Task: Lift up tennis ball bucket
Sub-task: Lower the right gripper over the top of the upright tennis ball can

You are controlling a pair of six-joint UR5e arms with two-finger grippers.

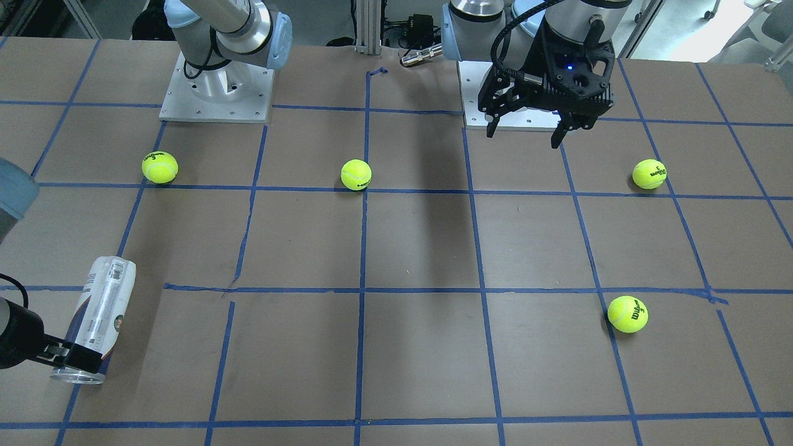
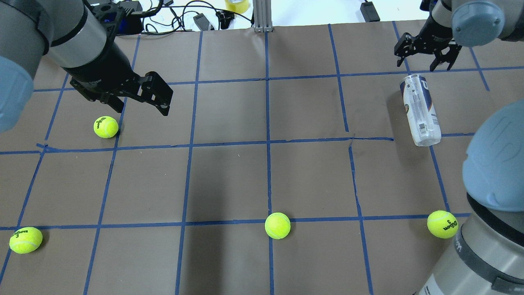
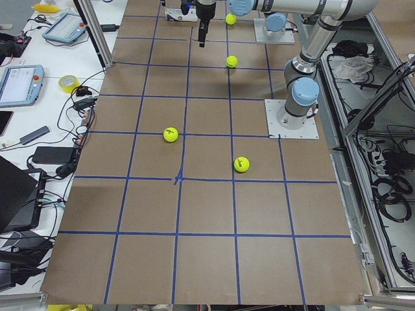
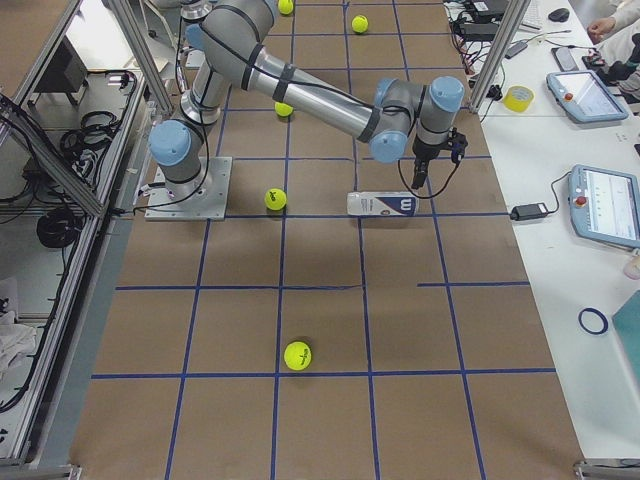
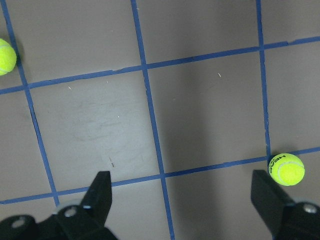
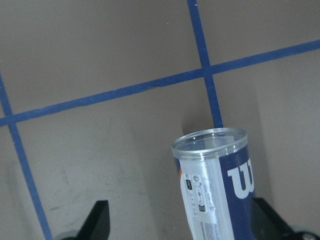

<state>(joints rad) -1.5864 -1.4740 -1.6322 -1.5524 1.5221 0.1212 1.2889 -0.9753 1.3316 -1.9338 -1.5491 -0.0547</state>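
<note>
The tennis ball bucket (image 2: pixel 420 110) is a clear tube with a white and navy label. It lies on its side at the table's far right, and also shows in the front view (image 1: pixel 102 313) and the right-side view (image 4: pixel 383 204). My right gripper (image 2: pixel 415 64) is open and hovers over the tube's open rim end. In the right wrist view the bucket (image 6: pixel 220 190) lies between the spread fingers (image 6: pixel 97 220), with a gap only on its left side. My left gripper (image 2: pixel 141 105) is open and empty, raised above the table's far left; it also shows in the front view (image 1: pixel 523 137).
Several yellow-green tennis balls lie loose on the brown taped table: one under the left gripper (image 2: pixel 105 127), one near left (image 2: pixel 25 240), one near centre (image 2: pixel 277 225), one near right (image 2: pixel 442 224). Cables and a tape roll (image 2: pixel 236 5) lie beyond the far edge.
</note>
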